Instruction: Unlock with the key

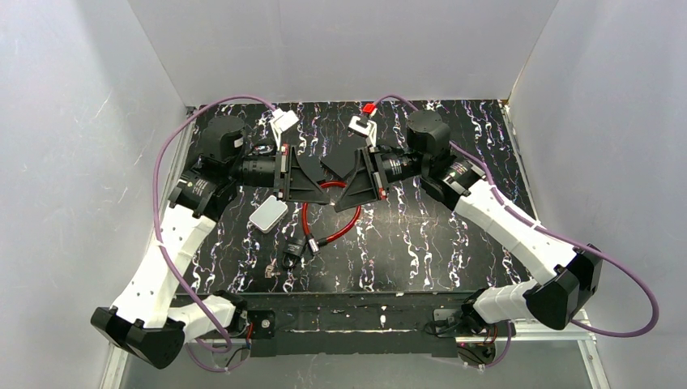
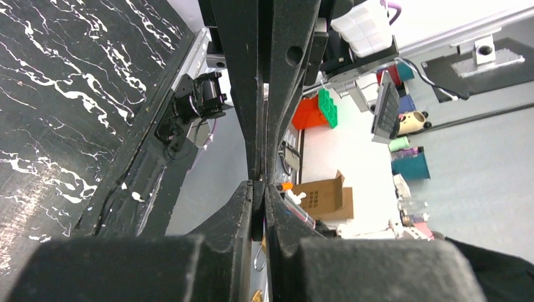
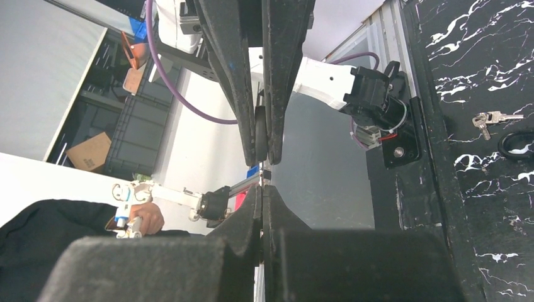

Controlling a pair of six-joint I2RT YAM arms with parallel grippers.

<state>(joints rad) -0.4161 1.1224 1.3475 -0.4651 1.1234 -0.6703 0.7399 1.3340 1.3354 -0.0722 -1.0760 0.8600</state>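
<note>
The tiny silvery key lies on the black marbled table near its front edge; the right wrist view shows the key lying free. A red cable lock loops across the middle, its dark body close to the key. Both grippers meet tip to tip above the loop's top. My left gripper has its jaws nearly together. My right gripper is shut, and I see nothing between its fingers.
A small white box lies left of the cable loop, under the left arm. White walls stand round the table on the left, back and right. The arm bases and their purple cables sit along the front rail.
</note>
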